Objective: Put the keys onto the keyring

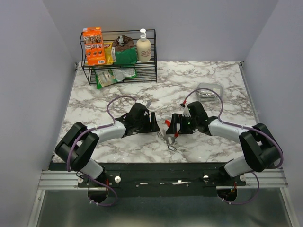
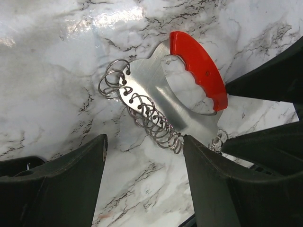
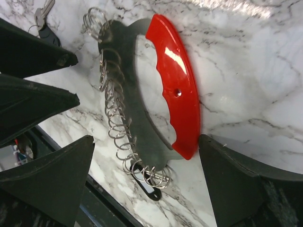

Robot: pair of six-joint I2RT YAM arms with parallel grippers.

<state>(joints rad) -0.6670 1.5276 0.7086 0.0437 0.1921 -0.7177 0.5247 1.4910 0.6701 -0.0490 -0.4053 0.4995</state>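
Keyring (image 3: 175, 85) — beneath splayed right tool (image 3: 145, 141)

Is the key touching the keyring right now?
Apart: the right wrist view shows bare marble between the key and the keyring's nearest wire ring.

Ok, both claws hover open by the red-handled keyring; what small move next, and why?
Probably close the right claw on the flat D-shaped metal keyring with the red grip: it lies unheld inside that wide-open claw and likely needs steadying before the small silver black-headed key, lying apart on the marble, is fetched.
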